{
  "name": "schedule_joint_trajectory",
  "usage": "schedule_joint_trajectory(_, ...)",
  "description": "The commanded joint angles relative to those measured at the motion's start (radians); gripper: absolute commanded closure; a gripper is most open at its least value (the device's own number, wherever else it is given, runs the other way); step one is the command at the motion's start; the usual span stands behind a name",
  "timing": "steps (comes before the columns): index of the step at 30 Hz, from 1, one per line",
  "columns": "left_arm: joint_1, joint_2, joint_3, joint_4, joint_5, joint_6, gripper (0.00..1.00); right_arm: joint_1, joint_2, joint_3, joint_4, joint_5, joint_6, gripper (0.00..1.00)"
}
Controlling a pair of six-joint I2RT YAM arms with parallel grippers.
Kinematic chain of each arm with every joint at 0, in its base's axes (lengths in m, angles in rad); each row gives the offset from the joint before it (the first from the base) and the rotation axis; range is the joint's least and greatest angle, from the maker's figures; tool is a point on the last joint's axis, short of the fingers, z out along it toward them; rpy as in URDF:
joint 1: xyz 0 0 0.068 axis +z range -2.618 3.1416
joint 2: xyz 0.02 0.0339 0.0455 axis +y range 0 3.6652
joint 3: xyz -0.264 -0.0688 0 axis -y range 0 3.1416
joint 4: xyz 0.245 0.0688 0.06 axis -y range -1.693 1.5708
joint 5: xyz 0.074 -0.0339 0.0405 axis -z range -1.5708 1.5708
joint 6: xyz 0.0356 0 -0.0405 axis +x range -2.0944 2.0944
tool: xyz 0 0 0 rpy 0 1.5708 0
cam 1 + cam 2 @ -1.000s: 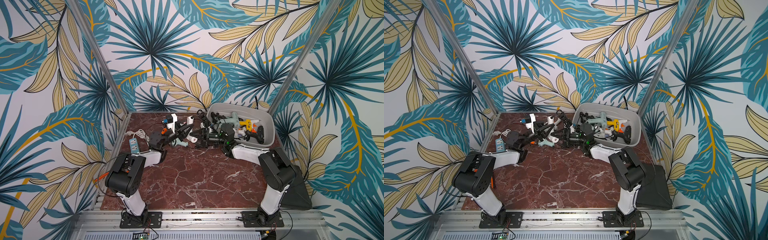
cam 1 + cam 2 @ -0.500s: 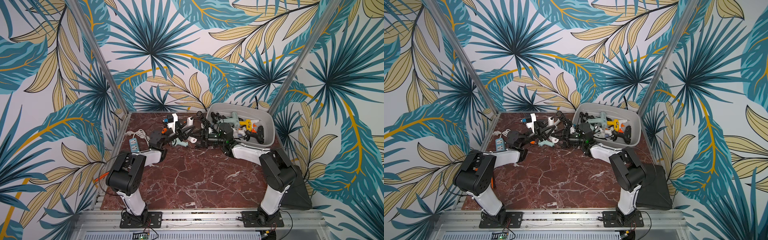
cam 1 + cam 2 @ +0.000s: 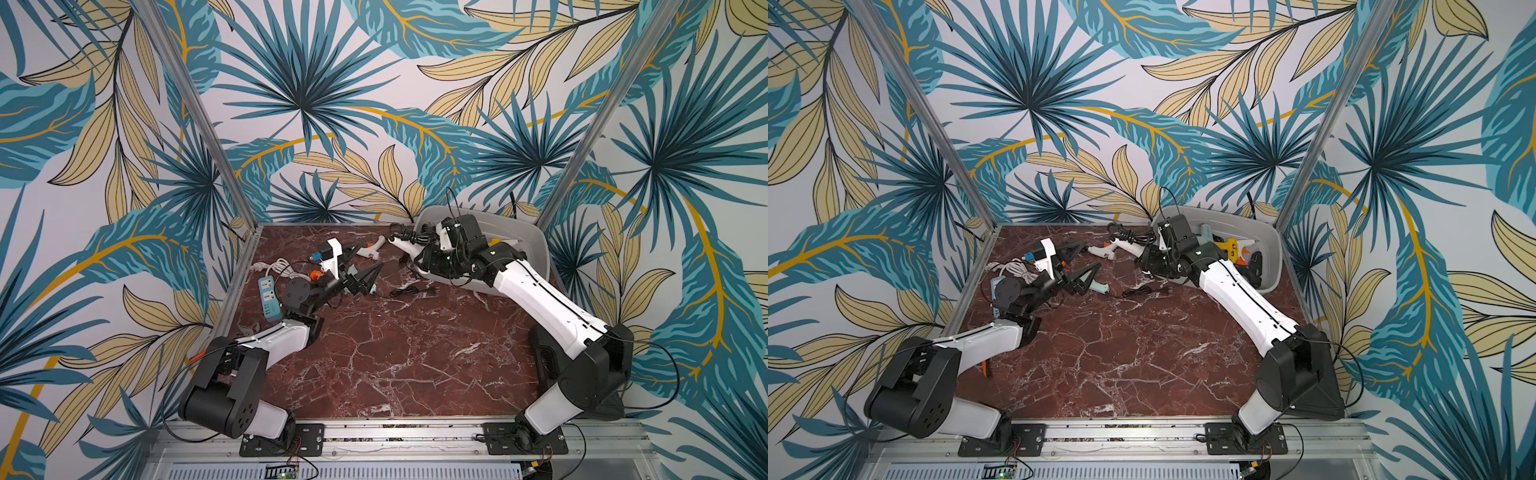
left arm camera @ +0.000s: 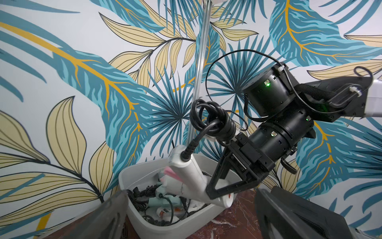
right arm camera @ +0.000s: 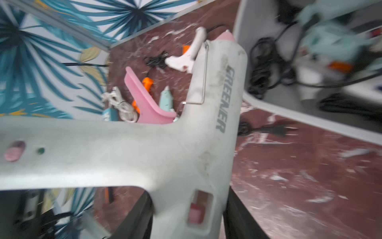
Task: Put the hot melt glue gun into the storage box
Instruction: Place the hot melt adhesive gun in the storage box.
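A: Where's the glue gun?
B: My right pincer clamps its body, just beside the storage box rim. Left pincer gapes wide, empty. Only the right wrist view shows "GREENER"; the left wrist view shows the coiled cord.

Far right corner of tabletop: storage box. Holds several glue guns and cords. Over its left rim: hot melt glue gun. Left of box, by far edge: second glue gun; before that, nearer the middle: third glue gun. Along left edge: power strip. On tabletop just before box: loose plug.
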Motion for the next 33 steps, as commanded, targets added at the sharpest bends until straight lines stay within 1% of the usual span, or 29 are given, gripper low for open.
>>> schedule_joint_trajectory(1, 0.007, -0.084, -0.041, -0.125, -0.143, 0.034, 0.0, -0.008, 0.035, 0.1, -0.228, 0.358, -0.173, 1.0)
schedule_joint_trajectory(3, 0.005, -0.143, -0.046, -0.234, -0.186, 0.05, 0.0, -0.027, 0.057, 0.155, -0.253, 0.434, -0.202, 1.0)
schedule_joint_trajectory(5, 0.005, -0.202, -0.051, -0.341, -0.221, 0.068, 0.0, -0.061, 0.076, 0.2, -0.262, 0.462, -0.218, 1.0)
schedule_joint_trajectory(6, 0.004, -0.225, -0.056, -0.374, -0.235, 0.074, 0.0, -0.079, 0.084, 0.218, -0.263, 0.47, -0.228, 1.0)
schedule_joint_trajectory(9, 0.005, -0.298, -0.078, -0.453, -0.273, 0.083, 0.0, -0.125, 0.128, 0.29, -0.285, 0.562, -0.272, 1.0)
schedule_joint_trajectory(13, 0.004, -0.374, -0.089, -0.56, -0.301, 0.09, 0.0, -0.217, 0.189, 0.359, -0.289, 0.577, -0.303, 1.0)
schedule_joint_trajectory(19, 0.003, -0.428, -0.107, -0.634, -0.317, 0.088, 0.0, -0.341, 0.282, 0.429, -0.264, 0.589, -0.367, 1.0)
schedule_joint_trajectory(25, 0.004, -0.45, -0.121, -0.673, -0.326, 0.089, 0.0, -0.438, 0.35, 0.419, -0.213, 0.528, -0.421, 1.0)
schedule_joint_trajectory(30, 0.004, -0.445, -0.127, -0.677, -0.325, 0.085, 0.0, -0.482, 0.368, 0.329, -0.121, 0.544, -0.445, 1.0)
schedule_joint_trajectory(33, 0.004, -0.444, -0.126, -0.693, -0.323, 0.085, 0.0, -0.508, 0.372, 0.294, -0.068, 0.551, -0.487, 1.0)
